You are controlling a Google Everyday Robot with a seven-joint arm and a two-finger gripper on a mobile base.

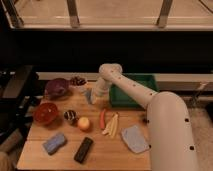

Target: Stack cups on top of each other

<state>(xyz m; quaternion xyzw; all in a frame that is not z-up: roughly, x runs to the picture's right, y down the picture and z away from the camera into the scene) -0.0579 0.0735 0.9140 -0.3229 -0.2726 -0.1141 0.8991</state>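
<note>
The light blue cup (89, 96) stands on the wooden table (65, 159) at the back, just left of the green bin. My gripper (93, 93) is at the end of the white arm, right at this cup, and partly hides it. The dark cup with a shiny rim (70, 116) stands apart at the front left, between the red bowl and an orange fruit. The two cups are not stacked.
Also on the table are a red bowl (45, 113), a purple bowl (56, 88), a green bin (134, 90), an orange fruit (83, 123), a red chili (102, 118), yellow pieces (112, 125), a blue sponge (54, 143), a black remote (83, 149) and a grey cloth (134, 138).
</note>
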